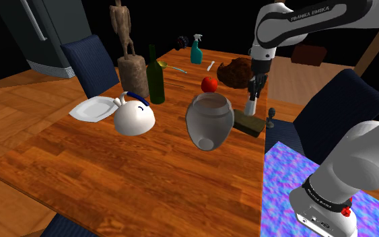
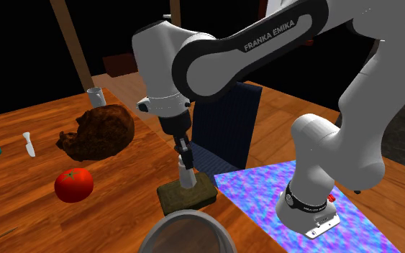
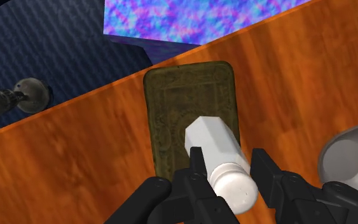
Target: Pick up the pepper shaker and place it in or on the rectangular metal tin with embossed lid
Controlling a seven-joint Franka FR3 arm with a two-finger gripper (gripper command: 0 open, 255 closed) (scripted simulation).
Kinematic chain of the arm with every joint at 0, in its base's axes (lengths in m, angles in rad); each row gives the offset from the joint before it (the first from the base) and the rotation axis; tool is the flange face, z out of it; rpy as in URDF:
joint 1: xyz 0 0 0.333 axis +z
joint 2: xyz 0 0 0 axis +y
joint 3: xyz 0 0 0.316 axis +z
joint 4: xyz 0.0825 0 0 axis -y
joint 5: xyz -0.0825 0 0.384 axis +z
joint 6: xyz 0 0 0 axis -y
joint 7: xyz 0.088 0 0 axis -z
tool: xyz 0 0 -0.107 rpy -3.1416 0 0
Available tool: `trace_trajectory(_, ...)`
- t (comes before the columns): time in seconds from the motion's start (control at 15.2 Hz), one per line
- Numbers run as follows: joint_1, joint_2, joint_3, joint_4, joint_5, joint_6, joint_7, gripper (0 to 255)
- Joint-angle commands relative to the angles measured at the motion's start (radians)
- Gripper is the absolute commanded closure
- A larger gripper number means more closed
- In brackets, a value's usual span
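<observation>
A: Checking the gripper [image 3: 229, 170]. Clamping anything?

B: Seeing it holding the shaker [image 3: 219, 153], with fingers [image 3: 198, 167] sitting a narrow gap apart and pressing the cap end from both sides. Seeing the shaker standing upright, base touching the tin [image 3: 171, 108] lid, at the table [image 1: 147, 175] edge just beside the stand [image 2: 251, 190].

A: Losing anything to occlusion or cropping?

B: Losing part of the tin's embossing under the shaker, and not resolving the pattern itself. Losing most of the jar [image 2: 186, 215] to the second exterior view's bottom edge. Not resolving a small knobbed thing [image 3: 26, 94] near one chair [image 1: 336, 101]. Not identifying the brown lump [image 2: 96, 133] beyond the tomato [image 2: 73, 185]. Seeing a blue scrap [image 1: 73, 227] being cut off by the shoulder view's bottom edge.

A: Counting?

B: Counting one shaker, one tin, one tomato, one jar, one lump, one bottle [image 1: 155, 75], one kettle [image 1: 134, 116], one plate [image 1: 90, 109], one figure [image 1: 124, 40] and one sprayer [image 1: 196, 48]. Counting two chair backs plainly.

A: Reading any text?

B: Reading "FRANKA EMIKA" on the arm [image 2: 265, 36] in both exterior views. Failing to read the smaller print lower on the arm.
</observation>
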Motion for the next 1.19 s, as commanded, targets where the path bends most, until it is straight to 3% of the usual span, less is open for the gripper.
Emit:
trace_trajectory(0.0,0.001,0.006,0.000,-0.019,0.001,0.026,0.000,255)
trace_trajectory(0.33,0.001,0.033,-0.006,-0.070,0.003,0.103,-0.005,255)
trace_trajectory(0.86,0.001,0.033,-0.006,-0.070,0.003,0.103,-0.005,255)
trace_trajectory(0.92,0.001,0.033,-0.006,-0.070,0.003,0.103,-0.005,0)
trace_trajectory(1.12,0.001,0.033,-0.006,-0.070,0.003,0.103,-0.005,0)
